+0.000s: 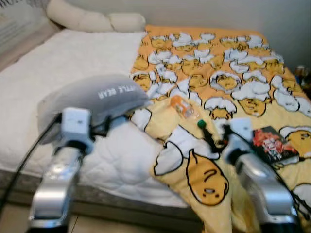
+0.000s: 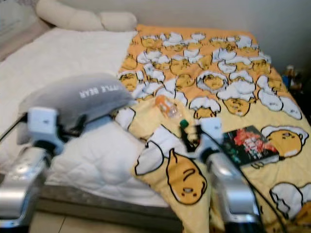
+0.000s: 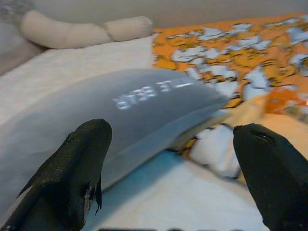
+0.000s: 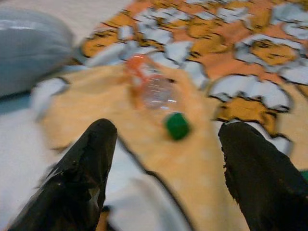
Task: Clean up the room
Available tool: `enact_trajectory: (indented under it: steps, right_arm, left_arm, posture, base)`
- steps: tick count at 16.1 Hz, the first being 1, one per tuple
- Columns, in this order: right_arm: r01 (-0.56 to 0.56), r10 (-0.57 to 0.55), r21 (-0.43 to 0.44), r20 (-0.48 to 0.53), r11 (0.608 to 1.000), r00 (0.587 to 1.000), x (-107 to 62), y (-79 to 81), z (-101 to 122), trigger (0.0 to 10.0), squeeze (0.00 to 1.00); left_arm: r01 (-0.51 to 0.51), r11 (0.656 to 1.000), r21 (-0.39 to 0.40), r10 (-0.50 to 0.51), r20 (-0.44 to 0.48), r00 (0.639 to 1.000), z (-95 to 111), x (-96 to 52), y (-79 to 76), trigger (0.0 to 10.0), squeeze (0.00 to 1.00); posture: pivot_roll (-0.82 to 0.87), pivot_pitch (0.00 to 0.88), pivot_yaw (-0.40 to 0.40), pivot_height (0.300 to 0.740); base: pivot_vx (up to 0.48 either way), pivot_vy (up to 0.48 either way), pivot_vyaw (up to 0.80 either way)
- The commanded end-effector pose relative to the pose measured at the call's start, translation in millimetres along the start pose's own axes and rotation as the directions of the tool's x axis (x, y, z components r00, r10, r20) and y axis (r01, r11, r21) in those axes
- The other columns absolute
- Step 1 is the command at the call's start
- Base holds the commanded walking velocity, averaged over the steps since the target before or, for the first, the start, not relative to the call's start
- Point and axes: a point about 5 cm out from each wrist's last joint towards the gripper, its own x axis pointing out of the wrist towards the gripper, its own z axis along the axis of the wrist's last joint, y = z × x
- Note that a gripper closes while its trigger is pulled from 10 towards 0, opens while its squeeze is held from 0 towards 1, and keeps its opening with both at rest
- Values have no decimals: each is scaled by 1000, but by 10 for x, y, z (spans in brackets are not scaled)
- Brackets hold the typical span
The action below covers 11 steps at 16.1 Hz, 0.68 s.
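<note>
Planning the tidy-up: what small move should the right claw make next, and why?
Probably ease the right claw forward over the bottle: its fingers are open, aimed at it, and the green-capped bottle lies loose on the blanket just ahead.

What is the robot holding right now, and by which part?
Nothing. Both the left gripper and right gripper are open.

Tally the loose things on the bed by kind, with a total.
Grey pillow: 1
Cream bolster: 1
Clear plastic bottle with green cap: 1
Book: 1
Patterned yellow blanket: 1
Total: 5
</note>
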Motion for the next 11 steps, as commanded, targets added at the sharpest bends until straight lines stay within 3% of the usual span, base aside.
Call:
enact_trajectory:
  steps: [1,3,5,7,11]
  right_arm:
    - [-9,9,7,15,1000,1000,30,36,40,10000,0]
    - [-7,7,5,17,1000,1000,30,37,40,10000,0]
    - [-12,12,-49,7,999,1000,30,46,34,10000,0]
    - [-9,10,-41,12,999,1000,32,51,30,10000,0]
    - [0,0,-1,12,1000,1000,30,37,29,10000,0]
  left_arm:
    - [-23,1000,15,23,-4,1000,4,-9,72,10000,0]
    - [-23,1000,15,23,-3,1000,3,-10,78,10000,0]
    - [-22,1000,16,22,-2,1000,4,-11,76,10000,0]
    - [-20,1000,18,20,-2,1000,5,-11,76,10000,0]
    - [-1,1000,25,2,-12,1000,-12,-13,49,10000,0]
  posture:
    - [-118,0,0,740]
    - [-118,0,0,740]
    - [-115,0,-2,740]
    - [-113,0,-3,740]
    - [-113,0,-4,740]
  base:
    - [281,0,0]
    - [279,0,0]
    - [279,0,206]
    - [281,0,800]
    - [209,0,0]
